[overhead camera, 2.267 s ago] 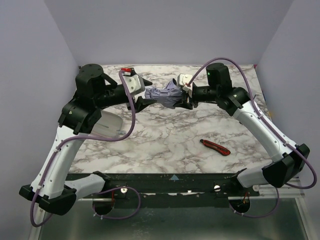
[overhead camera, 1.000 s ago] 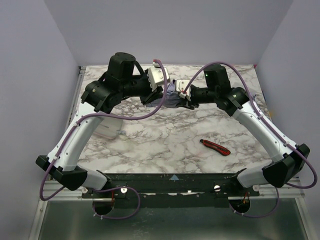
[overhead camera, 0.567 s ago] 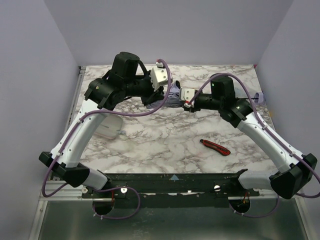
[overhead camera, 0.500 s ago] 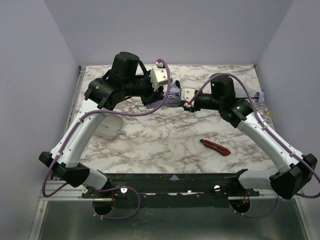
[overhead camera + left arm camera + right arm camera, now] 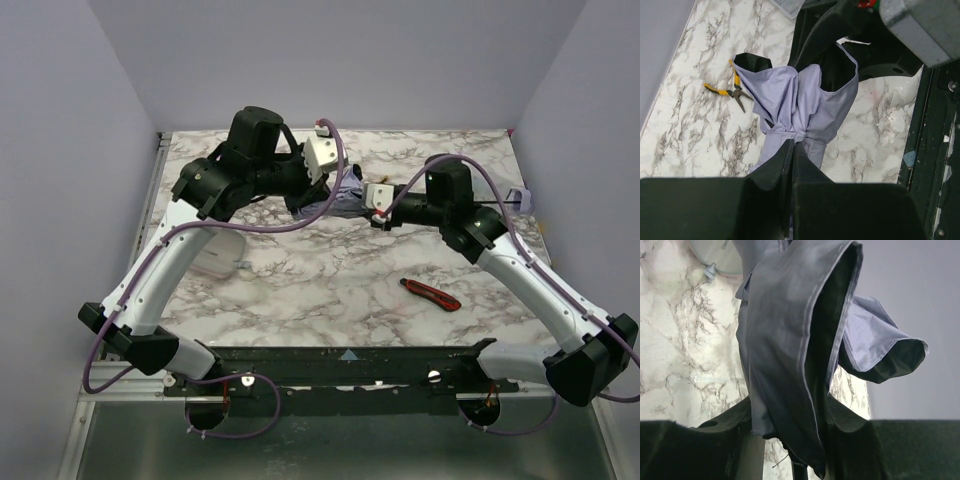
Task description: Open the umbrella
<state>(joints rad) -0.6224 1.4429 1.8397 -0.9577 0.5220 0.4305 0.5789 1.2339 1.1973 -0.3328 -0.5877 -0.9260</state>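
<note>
The umbrella [image 5: 346,194] is a bunched bundle of pale lavender fabric with black lining, held above the back of the table between both arms. In the left wrist view its folds [image 5: 800,100] hang loose above a wrap band. My left gripper [image 5: 791,144] is shut, and its tips pinch the fabric at that band. From above, the left gripper [image 5: 322,203] meets the bundle from the left. My right gripper [image 5: 790,410] is shut on a thick fold of the umbrella [image 5: 785,340] and comes at it from the right [image 5: 366,205]. The shaft is hidden.
A pale grey capsule case [image 5: 215,255] lies at the left under the left arm. A red-and-black utility knife [image 5: 430,293] lies front right. Yellow-handled pliers [image 5: 725,91] lie on the marble behind the umbrella. A small lavender piece [image 5: 517,197] sits at the right table edge.
My left gripper's jaws have closed onto the umbrella fabric. The right gripper has turned a little but stayed nearly in place, still gripping the umbrella.
</note>
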